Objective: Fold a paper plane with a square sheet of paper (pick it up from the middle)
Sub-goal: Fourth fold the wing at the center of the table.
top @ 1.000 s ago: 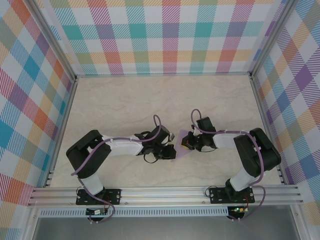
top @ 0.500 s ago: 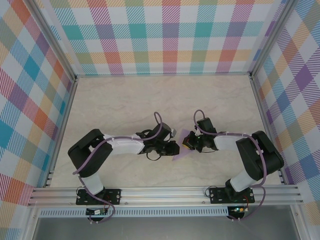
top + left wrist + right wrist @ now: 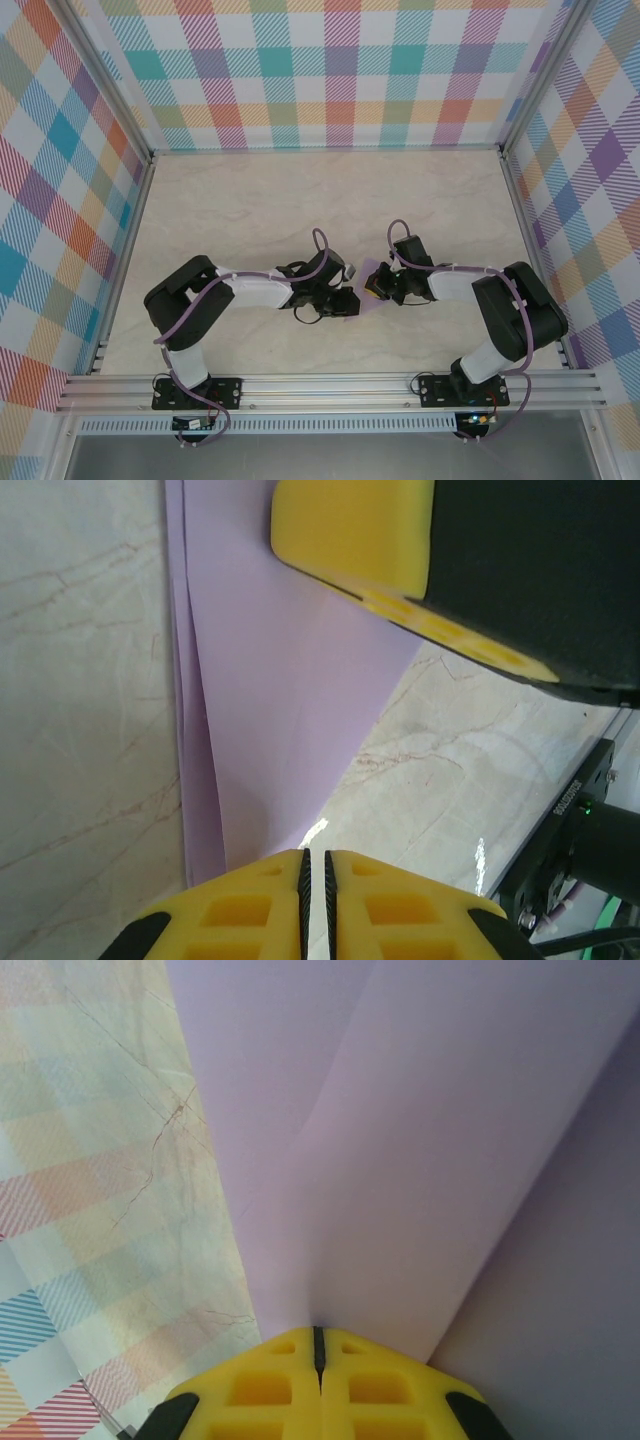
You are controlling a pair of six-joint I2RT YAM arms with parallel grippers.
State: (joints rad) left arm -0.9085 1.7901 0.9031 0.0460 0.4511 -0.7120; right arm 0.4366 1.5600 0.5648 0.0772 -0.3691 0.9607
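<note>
From above, we see the paper (image 3: 366, 268) between both arms near the middle of the table (image 3: 250, 200), toward its near edge. The left gripper (image 3: 348, 300) and right gripper (image 3: 374, 288) cover most of it, so we cannot read its shape.

From the left wrist, layered lavender edges run down to the yellow pads (image 3: 260, 910). These stand almost together, and we cannot tell whether they pinch it. The right gripper's pad blocks the top.

From the right wrist, the pads (image 3: 270, 1390) are clamped on the creased paper, which is cut off by the frame.
</note>
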